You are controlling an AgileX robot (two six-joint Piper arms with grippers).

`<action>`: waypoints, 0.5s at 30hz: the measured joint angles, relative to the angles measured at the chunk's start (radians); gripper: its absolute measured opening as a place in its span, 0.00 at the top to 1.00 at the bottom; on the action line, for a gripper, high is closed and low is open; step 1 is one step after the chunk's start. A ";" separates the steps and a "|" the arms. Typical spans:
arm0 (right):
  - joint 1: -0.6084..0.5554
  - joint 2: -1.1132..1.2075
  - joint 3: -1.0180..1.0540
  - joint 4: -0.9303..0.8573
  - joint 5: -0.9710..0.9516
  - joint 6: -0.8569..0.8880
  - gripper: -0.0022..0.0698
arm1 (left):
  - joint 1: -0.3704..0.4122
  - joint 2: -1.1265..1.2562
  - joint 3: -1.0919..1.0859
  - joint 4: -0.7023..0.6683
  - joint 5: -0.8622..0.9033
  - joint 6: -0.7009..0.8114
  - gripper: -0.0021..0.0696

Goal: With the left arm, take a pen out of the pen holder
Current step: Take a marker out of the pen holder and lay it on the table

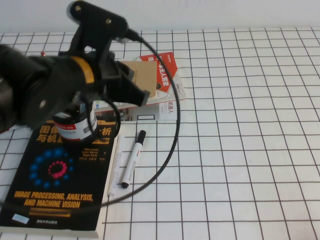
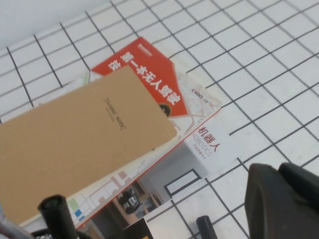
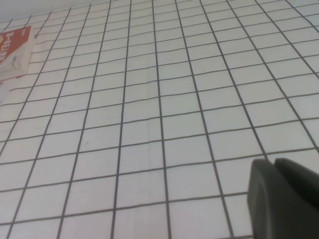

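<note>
a: the left gripper [image 1: 141, 94] hangs above the desk, fingers pressed together, with nothing between them that i can see.

b: and the pen holder [image 1: 75, 126]?

a: behind and below the hand, under the forearm, standing on a black textbook [image 1: 55, 190]. a dark pen top [image 2: 56, 211] pokes up just back of the fingertips.

b: what's ahead of the hand?

a: a brown notebook [image 1: 142, 75] lying on a red-and-white book [image 1: 167, 70]. down below the hand, well apart from it, a black-capped marker [image 1: 133, 159] and a white pen [image 1: 114, 167] lie side by side on the grid cloth [image 1: 240, 150]. i can't tell whether either came from the holder.

b: which step, then?

a: i'd judge the hand is between grasps, closed, empty and past the holder. to take a pen it needs to spread its jaws, draw back over the holder, come down around that pen top, close, then lift straight up so the holder doesn't tip.

b: the right gripper [image 3: 279, 199]?

a: far off to the other side, low over the cloth, fingers seemingly together, holding nothing.
</note>
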 joint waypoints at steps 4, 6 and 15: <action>0.000 0.000 0.000 0.000 0.000 0.000 0.99 | 0.000 -0.182 0.196 0.010 -0.149 -0.002 0.97; 0.000 0.000 0.000 0.000 0.000 0.000 0.99 | -0.002 -0.269 0.275 0.014 -0.167 -0.002 0.97; 0.000 0.000 0.000 0.000 0.000 0.000 0.99 | -0.002 -0.534 0.374 0.016 0.085 -0.043 0.97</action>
